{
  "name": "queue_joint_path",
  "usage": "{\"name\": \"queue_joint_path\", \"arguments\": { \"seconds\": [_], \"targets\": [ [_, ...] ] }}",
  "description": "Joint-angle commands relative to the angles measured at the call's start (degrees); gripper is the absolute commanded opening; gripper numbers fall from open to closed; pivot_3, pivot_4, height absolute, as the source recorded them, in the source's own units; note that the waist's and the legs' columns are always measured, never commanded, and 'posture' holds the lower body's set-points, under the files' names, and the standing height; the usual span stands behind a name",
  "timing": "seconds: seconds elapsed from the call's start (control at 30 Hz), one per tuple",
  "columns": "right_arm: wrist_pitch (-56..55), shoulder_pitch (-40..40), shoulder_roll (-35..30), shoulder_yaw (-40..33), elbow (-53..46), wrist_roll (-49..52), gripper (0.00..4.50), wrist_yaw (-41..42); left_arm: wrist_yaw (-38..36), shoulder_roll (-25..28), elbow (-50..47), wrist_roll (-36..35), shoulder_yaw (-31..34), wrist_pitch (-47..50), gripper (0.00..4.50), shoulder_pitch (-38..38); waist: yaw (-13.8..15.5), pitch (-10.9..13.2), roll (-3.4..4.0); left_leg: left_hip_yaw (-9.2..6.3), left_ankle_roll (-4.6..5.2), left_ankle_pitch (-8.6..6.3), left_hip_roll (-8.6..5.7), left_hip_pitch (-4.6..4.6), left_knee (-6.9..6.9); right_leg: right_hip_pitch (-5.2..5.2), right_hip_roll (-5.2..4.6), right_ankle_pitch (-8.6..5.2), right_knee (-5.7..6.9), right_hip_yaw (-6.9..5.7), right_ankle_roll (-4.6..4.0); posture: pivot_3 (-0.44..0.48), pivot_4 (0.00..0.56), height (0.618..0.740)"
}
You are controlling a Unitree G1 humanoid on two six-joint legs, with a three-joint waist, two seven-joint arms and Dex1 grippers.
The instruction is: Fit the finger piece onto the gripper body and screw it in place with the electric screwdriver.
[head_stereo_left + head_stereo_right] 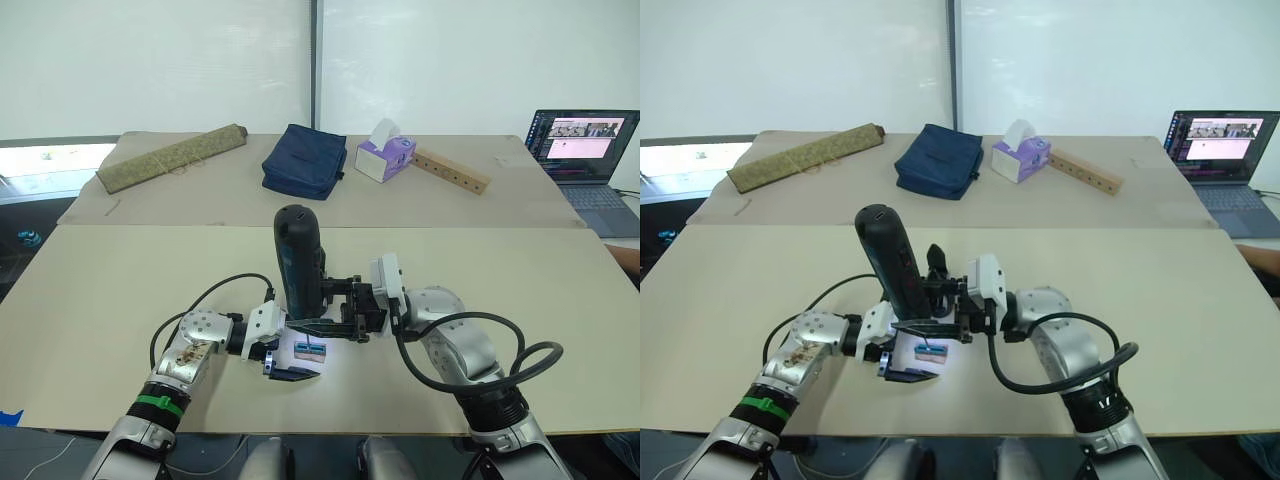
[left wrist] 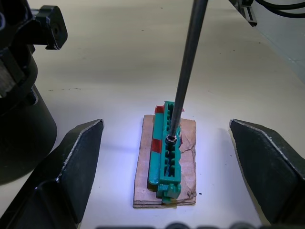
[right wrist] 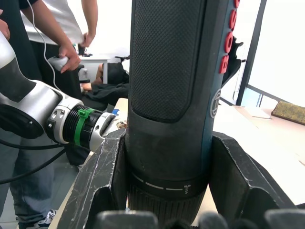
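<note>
My right gripper [image 1: 325, 306] is shut on the electric screwdriver [image 1: 297, 258], a thick black cylinder held upright, its fingers [image 3: 107, 176] clamping the lower body. Its thin metal bit [image 2: 188, 67] points down, with the tip in a small green-and-tan block [image 2: 167, 162] lit by the tool's light. My left gripper [image 2: 166, 125] is open, one finger on each side of that block without touching it. The gripper body [image 2: 19, 124], black with a round base, stands just beside the left gripper, and its pointed finger [image 1: 937, 264] rises behind the screwdriver. The finger piece is in view.
Along the far side of the table lie a tan rolled bundle [image 1: 172, 157], a navy bag [image 1: 303, 160], a tissue box [image 1: 385, 155] and a wooden bar with holes [image 1: 450, 170]. A laptop [image 1: 585, 150] sits at the far right. People [image 3: 57, 38] stand beyond the table's left.
</note>
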Motion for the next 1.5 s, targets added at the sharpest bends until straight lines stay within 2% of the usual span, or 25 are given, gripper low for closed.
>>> {"name": "queue_joint_path", "arguments": {
  "seconds": [0.03,1.03,1.5],
  "targets": [
    [-0.5,-1.2,0.6,-1.0,-1.2,1.3,1.95,-0.2,0.2,0.5,1.1,0.5,-0.3,-0.2,4.48,0.7,0.0,0.0,0.0,0.0,0.0,0.0,0.0,0.0,0.0,0.0,0.0,0.0,0.0,0.0,0.0,0.0,0.15,0.74],
    [0.8,-1.7,-1.9,-0.6,-0.2,0.7,1.95,1.0,0.4,0.7,2.6,0.3,0.1,-1.3,4.48,0.7,0.0,0.0,0.01,0.0,0.0,0.0,0.01,0.13,0.0,0.11,0.01,0.0,0.01,0.0,0.0,0.0,0.15,0.74],
    [6.6,-2.8,-1.7,1.4,-1.1,-0.2,1.95,-0.4,0.8,0.6,2.8,0.4,0.2,-1.5,4.48,0.7,0.0,-0.1,0.02,0.0,0.0,0.0,0.01,0.15,0.0,0.13,0.01,0.0,0.01,0.0,0.0,0.0,0.15,0.74]
  ]
}}
